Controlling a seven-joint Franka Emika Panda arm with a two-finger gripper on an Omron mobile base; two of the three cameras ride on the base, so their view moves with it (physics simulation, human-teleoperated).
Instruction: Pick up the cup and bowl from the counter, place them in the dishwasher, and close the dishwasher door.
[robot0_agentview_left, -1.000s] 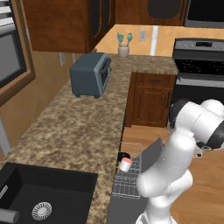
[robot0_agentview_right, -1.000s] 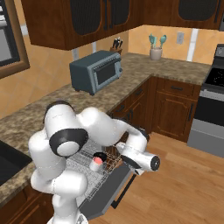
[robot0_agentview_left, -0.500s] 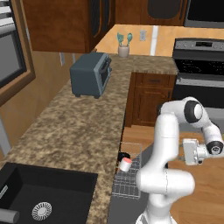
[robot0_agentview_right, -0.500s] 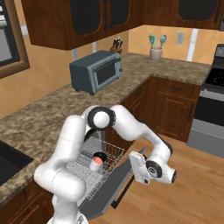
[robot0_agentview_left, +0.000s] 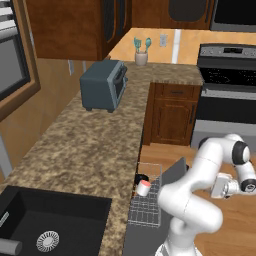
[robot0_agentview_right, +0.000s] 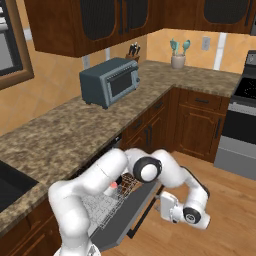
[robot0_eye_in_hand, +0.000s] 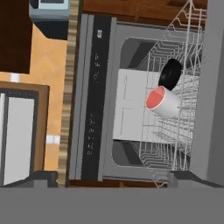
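Cup (robot0_eye_in_hand: 164, 101), bowl (robot0_eye_in_hand: 170, 73) in dishwasher rack (robot0_eye_in_hand: 183, 131)

The cup (robot0_eye_in_hand: 164, 101) and the bowl (robot0_eye_in_hand: 170, 73) are lying side by side, touching, in the dishwasher (robot0_eye_in_hand: 131, 100) rack (robot0_agentview_left: 146, 202), under the desk (robot0_agentview_left: 90, 150) edge, behind the open dishwasher door (robot0_agentview_right: 131, 215).

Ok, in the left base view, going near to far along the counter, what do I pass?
Sink → cup in the dishwasher rack → bowl just behind it → toaster oven → utensil holder.
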